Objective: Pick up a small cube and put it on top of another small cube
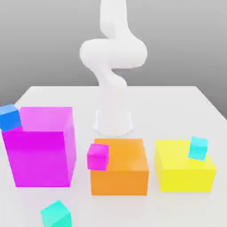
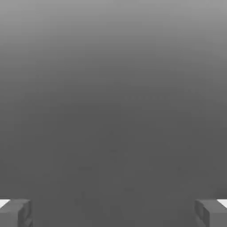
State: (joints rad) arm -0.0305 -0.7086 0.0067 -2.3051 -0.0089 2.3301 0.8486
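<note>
Down at the worktop's near edge sits the small cube (image 1: 56, 215), untouched, so my wide-open gripper (image 2: 113, 213) needs lowering onto it.

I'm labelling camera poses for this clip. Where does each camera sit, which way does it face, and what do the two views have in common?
Exterior view: off the arm, above the white table's near edge, looking down across the big boxes and small cubes, including the teal-green small cube, toward the Panda arm at the far side.
Hand view: on the hand, facing plain grey backdrop; the gripper shows both fingertips, jaws wide apart.
Shared: only that grey backdrop; no object appears in both.
</note>
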